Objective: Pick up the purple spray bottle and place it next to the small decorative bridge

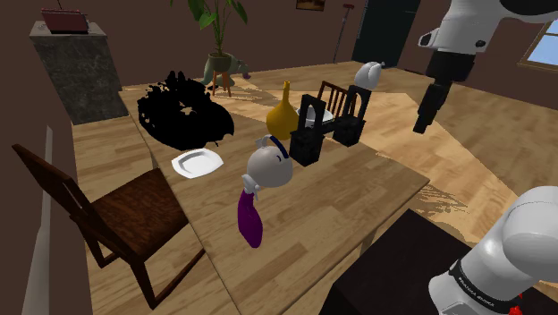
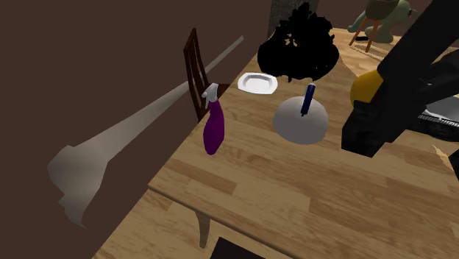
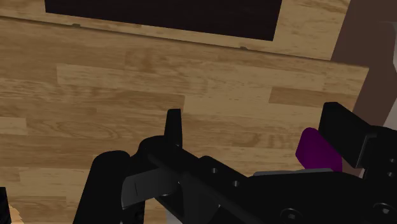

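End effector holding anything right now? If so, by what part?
Nothing held. The end effector hangs in the air, apart from the purple spray bottle on the table.

We look down on a light wooden table (image 1: 358, 192) with a purple spray bottle (image 1: 250, 219) near its edge and a white plate (image 1: 197, 163) and a blue-handled grey dome (image 1: 268, 167) close by. Farther along we find a yellow vase (image 1: 283, 112), a ragged black mass (image 1: 183, 114) and black chair-shaped pieces (image 1: 308, 141).
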Controlling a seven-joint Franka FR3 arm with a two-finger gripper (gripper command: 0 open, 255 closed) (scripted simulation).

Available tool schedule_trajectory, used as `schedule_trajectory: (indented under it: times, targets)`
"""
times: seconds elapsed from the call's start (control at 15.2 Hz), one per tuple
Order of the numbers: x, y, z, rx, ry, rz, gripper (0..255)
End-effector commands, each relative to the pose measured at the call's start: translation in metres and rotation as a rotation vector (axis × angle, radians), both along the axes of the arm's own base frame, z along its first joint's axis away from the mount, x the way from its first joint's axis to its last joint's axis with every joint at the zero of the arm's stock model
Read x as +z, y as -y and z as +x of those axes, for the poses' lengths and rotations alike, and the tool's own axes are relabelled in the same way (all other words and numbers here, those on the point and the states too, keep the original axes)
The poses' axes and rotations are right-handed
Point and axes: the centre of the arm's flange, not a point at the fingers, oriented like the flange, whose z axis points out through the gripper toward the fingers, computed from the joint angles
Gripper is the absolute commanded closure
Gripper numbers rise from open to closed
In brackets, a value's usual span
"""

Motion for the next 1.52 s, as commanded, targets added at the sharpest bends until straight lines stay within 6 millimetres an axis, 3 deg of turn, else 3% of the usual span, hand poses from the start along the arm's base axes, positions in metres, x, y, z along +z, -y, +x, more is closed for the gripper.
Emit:
schedule_trajectory:
  times: [0.0, 0.73, 1.45]
  targets:
    - [0.000, 0.000, 0.000, 0.000, 0.000, 0.000, 0]
    - [-0.087, -0.113, 0.011, -0.045, 0.140, -0.014, 0]
    - [-0.172, -0.225, 0.040, -0.090, 0.280, -0.028, 0]
